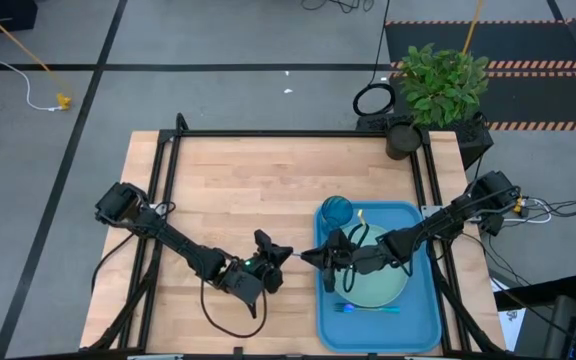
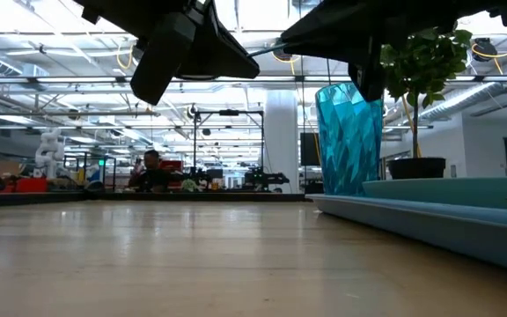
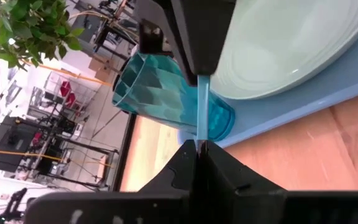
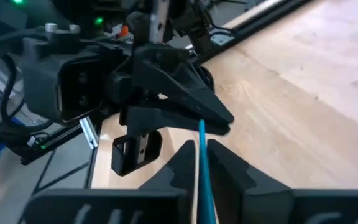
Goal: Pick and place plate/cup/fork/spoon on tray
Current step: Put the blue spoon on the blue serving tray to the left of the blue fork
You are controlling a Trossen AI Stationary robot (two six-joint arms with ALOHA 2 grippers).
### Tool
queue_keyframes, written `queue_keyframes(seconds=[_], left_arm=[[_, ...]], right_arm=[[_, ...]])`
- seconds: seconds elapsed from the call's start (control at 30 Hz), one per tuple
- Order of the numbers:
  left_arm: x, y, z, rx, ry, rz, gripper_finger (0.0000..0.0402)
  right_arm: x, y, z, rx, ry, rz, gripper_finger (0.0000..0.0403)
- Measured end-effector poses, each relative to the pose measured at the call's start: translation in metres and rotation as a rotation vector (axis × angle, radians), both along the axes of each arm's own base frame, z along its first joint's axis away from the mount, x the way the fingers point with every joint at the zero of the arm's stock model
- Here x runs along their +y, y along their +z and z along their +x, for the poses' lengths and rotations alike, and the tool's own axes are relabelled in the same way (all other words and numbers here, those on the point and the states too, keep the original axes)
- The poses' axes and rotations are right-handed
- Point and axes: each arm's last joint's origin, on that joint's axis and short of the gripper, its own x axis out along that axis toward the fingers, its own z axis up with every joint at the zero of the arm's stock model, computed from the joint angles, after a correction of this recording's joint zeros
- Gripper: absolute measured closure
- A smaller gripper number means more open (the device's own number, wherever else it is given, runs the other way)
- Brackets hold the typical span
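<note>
Both arms meet nose to nose just off the tray's [image 1: 428, 330] left rim, and the thing that matters is the thin light-blue handle strung between them. That looks like the spoon [image 3: 202, 106]: the fork [image 1: 368, 308] already lies on the tray at its near end, beside the plate [image 1: 378, 285], with the cup [image 1: 336, 211] standing at the tray's far left corner.

The handle's long axis runs along the line from one gripper to the other, roughly across the worktop [image 1: 258, 190] toward the tray. In the left wrist view it rises out of the left gripper [image 3: 199, 144] and disappears into the dark fingers opposite. In the right wrist view the same blue strip [image 4: 202, 162] comes up out of the right gripper [image 4: 201, 146] and reaches the left arm's fingertips.

Fingers now: the left ones are pressed together on the handle, with no gap showing beside it. The right ones stand close either side of it too, seemingly pinching. So both appear to have hold, a mid-air handover by my reading. The spoon's bowl is hidden.

The right gripper [image 1: 320, 255] sits at the tray's edge, the left [image 1: 280, 255] just outside it, so the right arm is better placed to carry the spoon in.
</note>
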Motion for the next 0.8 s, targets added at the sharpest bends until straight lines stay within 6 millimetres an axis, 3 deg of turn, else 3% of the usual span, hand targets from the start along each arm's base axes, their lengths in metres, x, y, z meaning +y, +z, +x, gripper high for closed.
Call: queue_keyframes(seconds=[0.2, 0.43, 0.53, 0.8], left_arm=[[0.005, -0.001, 0.003, -0.003, -0.018, -0.07, 0.0383], [0.01, -0.002, 0.007, 0.004, -0.052, -0.142, 0.0388], [0.012, -0.003, 0.008, 0.01, -0.067, -0.166, 0.0388], [0.013, -0.003, 0.01, 0.007, -0.08, -0.196, 0.0389]], right_arm=[[0.007, 0.0, -0.003, 0.015, 0.081, -0.244, 0.0309], [0.035, 0.002, -0.019, 0.067, 0.177, -0.815, 0.0227], [0.045, -0.001, -0.029, 0.133, 0.14, -1.01, 0.0207], [0.041, -0.001, -0.028, 0.143, 0.073, -0.955, 0.0212]])
